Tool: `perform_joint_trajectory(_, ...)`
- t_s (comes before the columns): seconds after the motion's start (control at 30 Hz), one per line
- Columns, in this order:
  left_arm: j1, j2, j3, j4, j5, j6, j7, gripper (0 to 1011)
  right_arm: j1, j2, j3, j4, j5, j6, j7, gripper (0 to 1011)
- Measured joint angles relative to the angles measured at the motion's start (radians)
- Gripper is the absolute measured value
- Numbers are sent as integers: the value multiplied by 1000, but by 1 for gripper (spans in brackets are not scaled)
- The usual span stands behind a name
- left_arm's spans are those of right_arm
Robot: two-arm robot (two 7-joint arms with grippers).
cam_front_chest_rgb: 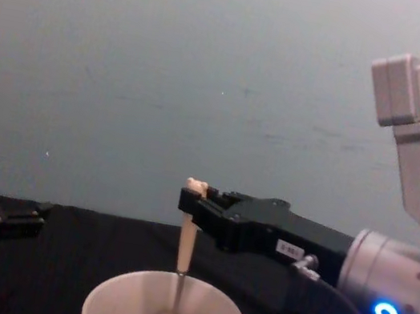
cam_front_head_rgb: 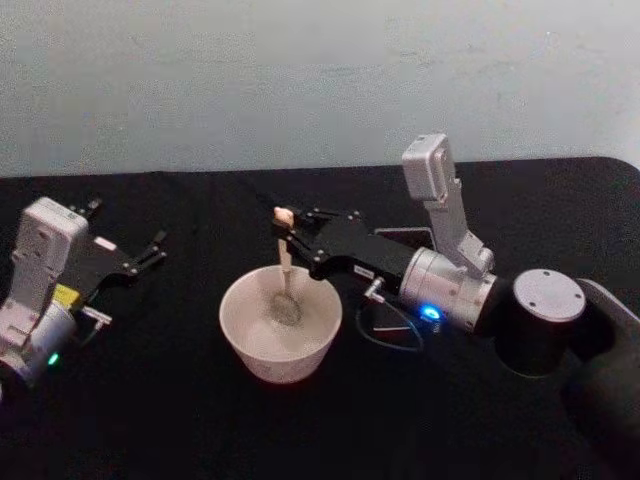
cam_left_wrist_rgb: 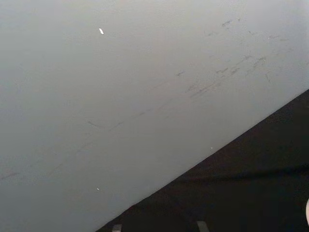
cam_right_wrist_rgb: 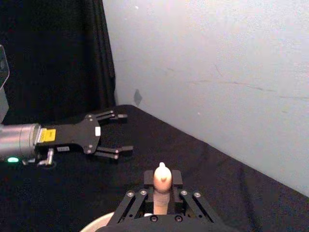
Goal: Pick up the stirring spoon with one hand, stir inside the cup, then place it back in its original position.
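The cream-white cup (cam_front_head_rgb: 283, 355) stands on the black table in the middle. The stirring spoon (cam_front_head_rgb: 285, 258) is upright in it, metal bowl end down inside the cup and peach bear-head top above the rim. My right gripper (cam_front_head_rgb: 291, 236) reaches in from the right and is shut on the upper handle. The chest view shows the spoon (cam_front_chest_rgb: 186, 244) hanging from the right gripper (cam_front_chest_rgb: 192, 200) into the cup (cam_front_chest_rgb: 119, 304). In the right wrist view the bear head (cam_right_wrist_rgb: 162, 176) pokes up between the fingers (cam_right_wrist_rgb: 179, 194). The dark holder's square mouth (cam_front_head_rgb: 402, 233) peeks out behind the right arm.
My left gripper (cam_front_head_rgb: 152, 250) rests open and idle at the table's left, well away from the cup; it also shows in the right wrist view (cam_right_wrist_rgb: 114, 136). A pale wall (cam_front_head_rgb: 320, 80) runs behind the table's far edge. A black cable (cam_front_head_rgb: 385, 335) loops beside the cup.
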Motion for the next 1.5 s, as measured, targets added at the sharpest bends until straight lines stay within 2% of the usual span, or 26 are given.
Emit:
perform_joint_trajectory(0.2,0,0,0,0,0,0,0,1001,-24,30,9,-42,-5,5,4,212)
perform_joint_trajectory(0.3,0,0,0,0,0,0,0,1001,-48,55,14,-85,-5,8,16,212)
perform_joint_trajectory(0.57,0,0,0,0,0,0,0,1001,-91,88,12,-165,19,14,41,211)
perform_joint_trajectory(1.1,0,0,0,0,0,0,0,1001,-96,63,29,-163,53,29,-9,211)
perform_joint_trajectory(1.5,0,0,0,0,0,0,0,1001,-99,70,73,-190,98,53,-39,211)
